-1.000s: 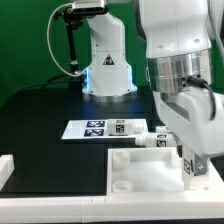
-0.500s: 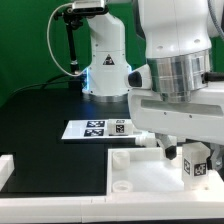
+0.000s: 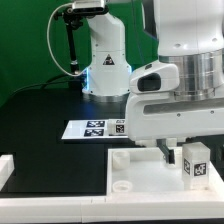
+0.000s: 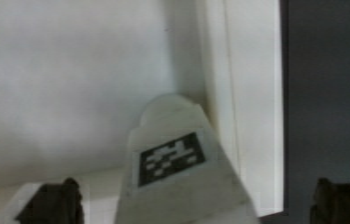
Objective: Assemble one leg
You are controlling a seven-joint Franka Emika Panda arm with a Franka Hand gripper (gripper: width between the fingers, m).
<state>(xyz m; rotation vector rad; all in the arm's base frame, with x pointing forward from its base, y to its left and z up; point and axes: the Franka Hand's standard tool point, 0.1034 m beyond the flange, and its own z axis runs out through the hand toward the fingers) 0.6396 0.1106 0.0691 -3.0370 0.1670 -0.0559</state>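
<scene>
Exterior view: the arm's two-finger gripper [image 3: 168, 150] has swung round above the large white square tray-like panel [image 3: 135, 172].

Wrist view: the short white plastic leg [image 4: 186, 150] with a square tag stands between spread fingers [image 4: 51, 201], apparently released; the grip has opened.

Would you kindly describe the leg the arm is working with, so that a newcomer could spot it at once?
Start at the large white square panel at the front of the black table. Over its corner on the exterior view's right, below the robot's gripper, stands the leg. It is a chunky white post with one black-and-white tag to a side, whereas the flat marker board behind carries several.
</scene>
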